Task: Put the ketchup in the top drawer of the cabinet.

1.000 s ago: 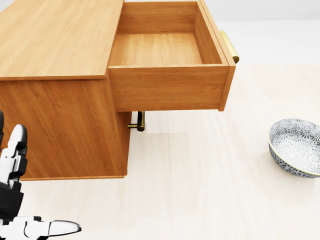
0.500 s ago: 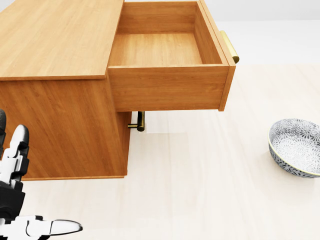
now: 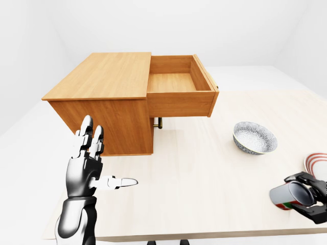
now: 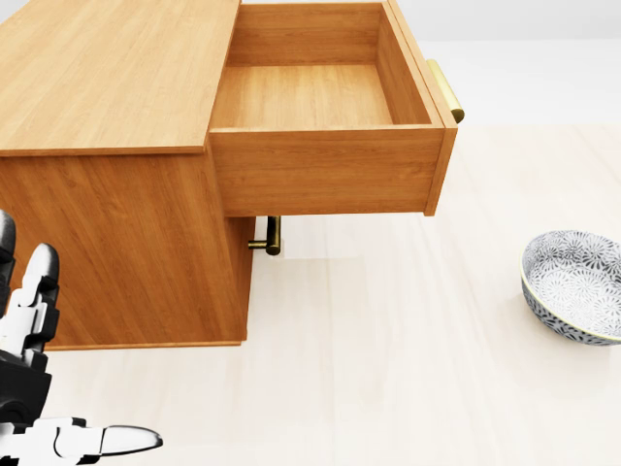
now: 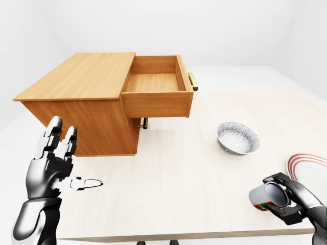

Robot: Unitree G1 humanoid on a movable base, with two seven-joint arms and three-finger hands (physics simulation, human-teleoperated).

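The ketchup (image 5: 266,196) sits at the lower right of the right-eye view, low over the near edge of the worktop (image 5: 194,173), lying tilted with its round end toward the camera. The right hand (image 5: 286,199) is clenched round it, dark fingers (image 5: 278,179) wrapped over its body. The head view does not show it.

The drawer (image 4: 325,97) of the cabinet (image 4: 107,87) is pulled fully out to the view's right, and nothing lies in it; its bare wooden floor shows. A brass handle (image 4: 446,89) runs along its right face. Below it a second brass handle (image 4: 270,236) sticks out from the cabinet's lower part.

A patterned bowl (image 5: 237,138) stands on the worktop between cabinet and ketchup, well apart from both, and holds nothing. At the right edge, just above the right hand, is the rim of a red-striped plate (image 5: 309,162); most of it is cut off by the frame.

The left hand (image 5: 53,163) is released, raised at the lower left with fingers spread and thumb pointing right, grasping nothing.

Against the head view of a second ago, the left hand's fingers sit at about the same place in the frame; cabinet, drawer and bowl have not shifted.
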